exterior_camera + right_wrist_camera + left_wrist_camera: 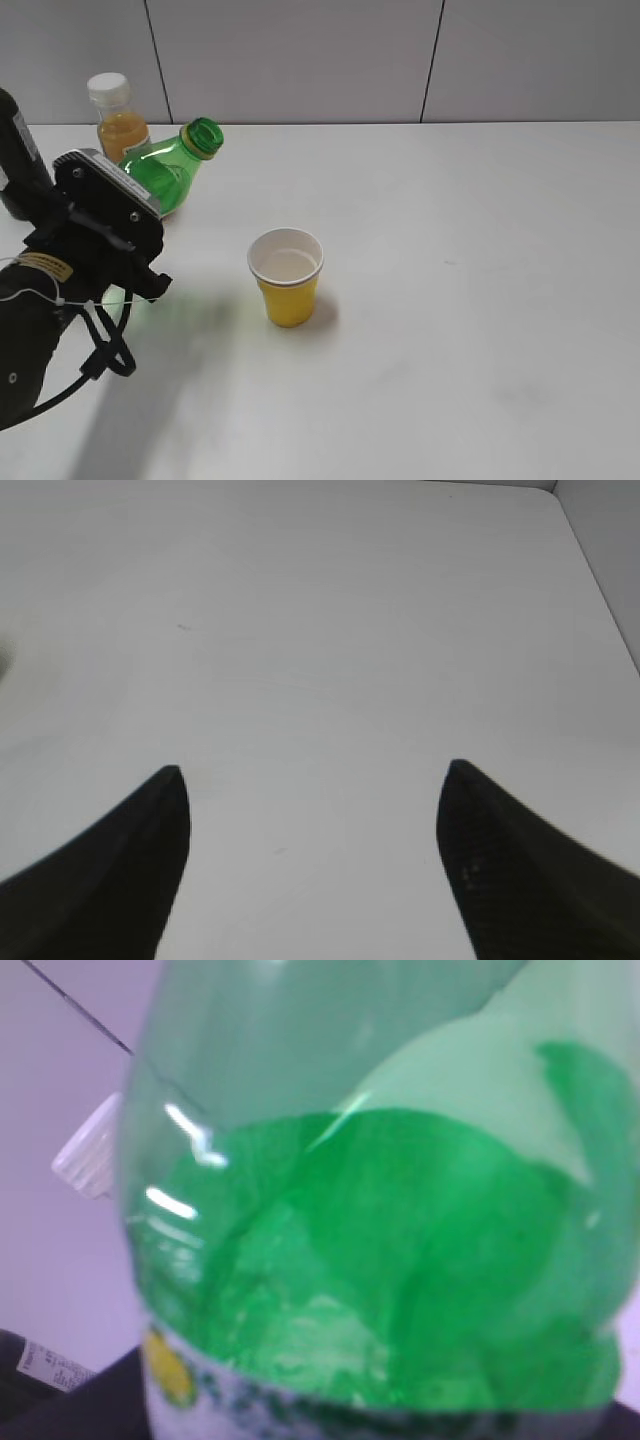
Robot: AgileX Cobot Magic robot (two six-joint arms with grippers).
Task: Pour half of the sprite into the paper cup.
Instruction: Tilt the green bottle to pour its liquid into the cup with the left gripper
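Observation:
The sprite is a green capless bottle, tilted with its open neck pointing up and to the right, off the table at the left. My left gripper is shut on its lower body, and the wrist block hides the fingers. In the left wrist view the sprite fills the frame, with liquid pooled in its lower part. The paper cup, yellow outside and white inside, stands upright at the table's middle, to the right of and below the bottle's mouth. My right gripper is open and empty over bare table.
An orange juice bottle with a white cap stands behind the sprite by the back wall; its cap also shows in the left wrist view. A dark bottle stands at the far left edge. The table is white.

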